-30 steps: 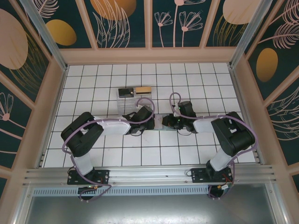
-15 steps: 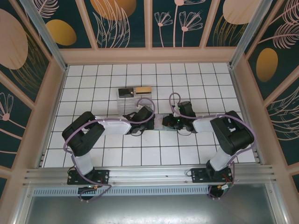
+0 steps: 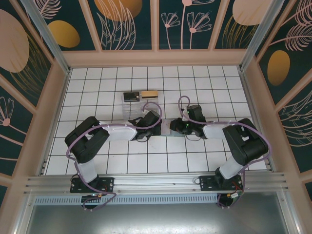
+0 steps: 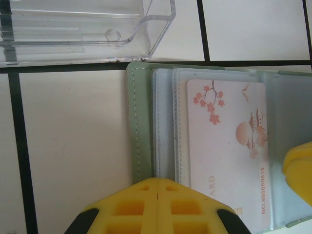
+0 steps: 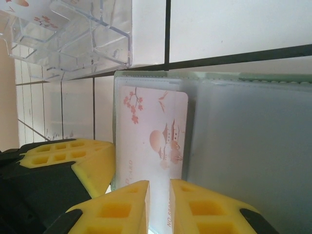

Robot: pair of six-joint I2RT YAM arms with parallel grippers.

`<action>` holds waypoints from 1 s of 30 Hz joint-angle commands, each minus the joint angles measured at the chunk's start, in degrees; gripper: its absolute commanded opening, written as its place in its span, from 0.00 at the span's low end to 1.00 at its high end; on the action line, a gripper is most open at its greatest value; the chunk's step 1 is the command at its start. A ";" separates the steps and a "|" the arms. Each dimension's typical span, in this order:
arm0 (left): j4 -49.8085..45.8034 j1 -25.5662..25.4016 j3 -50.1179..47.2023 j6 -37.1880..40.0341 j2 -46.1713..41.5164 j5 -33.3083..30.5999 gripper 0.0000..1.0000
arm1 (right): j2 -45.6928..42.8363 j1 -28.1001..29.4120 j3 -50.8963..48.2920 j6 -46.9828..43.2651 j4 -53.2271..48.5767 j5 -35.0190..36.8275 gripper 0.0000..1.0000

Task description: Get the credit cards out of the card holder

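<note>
Card holder (image 4: 142,126): matt grey-green stitched cover, frosted plastic sleeves; credit card (image 4: 226,146): smooth, printed; box (image 4: 73,34): clear glossy plastic.

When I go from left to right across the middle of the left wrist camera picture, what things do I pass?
White floor tile → green stitched edge of the card holder → credit card with pink blossoms → yellow fingertip of the right gripper

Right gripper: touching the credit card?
Cannot tell. Right wrist view: the right gripper, jaws slightly parted, overlaps the near end of the credit card in the card holder, but neither contact nor a gap shows.
</note>
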 commanded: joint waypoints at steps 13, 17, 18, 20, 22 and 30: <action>-2.22 0.04 0.34 -0.68 1.98 0.52 0.01 | 4.13 -0.33 0.20 0.33 2.43 -2.17 0.15; -2.22 -0.01 0.21 -0.69 1.90 0.51 0.01 | 3.92 -0.33 0.23 0.29 2.28 -1.91 0.08; -2.30 -0.01 0.18 -0.70 1.81 0.43 0.01 | 3.81 -0.35 0.23 0.33 2.17 -1.91 0.04; -2.39 0.00 0.05 -0.72 1.79 0.35 0.00 | 3.58 -0.43 0.19 0.11 1.64 -1.66 0.00; -2.41 0.04 -0.03 -0.75 1.72 0.25 0.00 | 3.00 -0.76 -0.11 -0.10 1.17 -1.41 0.00; -2.40 -0.01 -0.19 -0.84 1.85 0.21 0.00 | 0.57 -2.04 -0.95 -1.86 -1.68 0.20 0.00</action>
